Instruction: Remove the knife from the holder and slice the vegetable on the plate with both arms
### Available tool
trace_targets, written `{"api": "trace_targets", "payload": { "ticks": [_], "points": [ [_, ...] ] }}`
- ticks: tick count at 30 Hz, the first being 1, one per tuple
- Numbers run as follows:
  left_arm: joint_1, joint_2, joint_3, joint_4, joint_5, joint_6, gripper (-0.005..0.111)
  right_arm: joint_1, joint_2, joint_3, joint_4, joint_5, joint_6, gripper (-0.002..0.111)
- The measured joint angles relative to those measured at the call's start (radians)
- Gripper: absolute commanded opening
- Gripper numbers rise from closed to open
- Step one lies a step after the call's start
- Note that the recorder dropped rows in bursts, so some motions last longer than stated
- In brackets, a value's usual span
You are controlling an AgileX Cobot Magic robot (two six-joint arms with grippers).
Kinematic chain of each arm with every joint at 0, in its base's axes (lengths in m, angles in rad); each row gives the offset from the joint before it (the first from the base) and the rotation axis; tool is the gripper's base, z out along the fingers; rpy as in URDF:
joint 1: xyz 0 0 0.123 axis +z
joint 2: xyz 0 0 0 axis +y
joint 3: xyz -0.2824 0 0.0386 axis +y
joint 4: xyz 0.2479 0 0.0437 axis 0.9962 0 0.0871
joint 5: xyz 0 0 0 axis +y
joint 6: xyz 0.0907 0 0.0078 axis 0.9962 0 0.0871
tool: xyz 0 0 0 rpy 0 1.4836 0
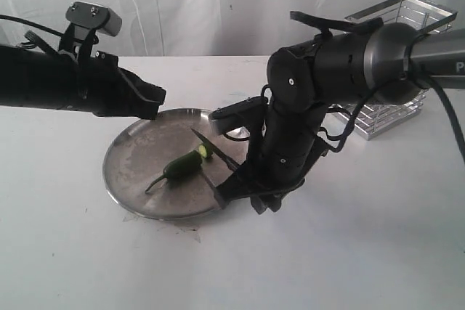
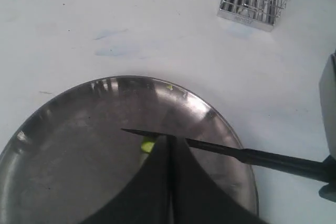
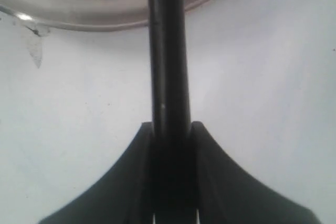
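Currently right gripper [image 3: 170, 128] clenched on knife [image 2: 210, 147] handle, blade slanting across plate [image 1: 131, 157], edge at cut end of vegetable [image 1: 180, 168], which lies mid-plate. Left gripper [image 1: 151, 107] pinched shut, empty, raised over plate's far rim, apparently clear of vegetable. Holder [image 1: 385, 117] near worktop's far right edge. Risk: unpinned vegetable rolls or skids under blade, so cut goes crooked; hard downstroke may shift plate.

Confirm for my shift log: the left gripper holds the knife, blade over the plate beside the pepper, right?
No. The right gripper holds the knife, as the right wrist view shows; its blade is over the plate beside the pepper.
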Motion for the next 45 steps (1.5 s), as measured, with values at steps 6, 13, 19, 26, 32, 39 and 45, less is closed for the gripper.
{"api": "trace_targets", "payload": {
  "ticks": [6, 13, 19, 26, 32, 39, 45],
  "points": [
    [0.0, 0.072, 0.001, -0.059, 0.004, 0.122, 0.0, 0.044, -0.02, 0.058, 0.007, -0.057, 0.074, 0.0],
    [0.0, 0.158, -0.034, -0.142, 0.034, 0.218, 0.0, 0.073, -0.02, 0.104, 0.011, -0.149, 0.116, 0.0],
    [0.0, 0.16, -0.062, -0.158, 0.063, 0.225, 0.0, 0.073, -0.02, 0.104, 0.011, -0.173, 0.12, 0.0],
    [0.0, 0.16, -0.063, -0.158, 0.08, 0.2, 0.0, 0.073, -0.02, 0.104, 0.009, -0.174, 0.12, 0.0],
    [0.0, 0.16, -0.063, -0.066, 0.214, 0.045, 0.0, 0.073, -0.02, 0.104, 0.008, -0.175, 0.077, 0.0],
    [0.0, 0.16, -0.063, -0.033, 0.289, -0.006, 0.0, 0.073, -0.02, 0.104, 0.008, -0.185, 0.045, 0.0],
    [0.0, 0.204, -0.063, -0.054, 0.32, -0.065, 0.0, 0.073, -0.02, 0.104, 0.008, -0.186, 0.025, 0.0]
  ]
}}
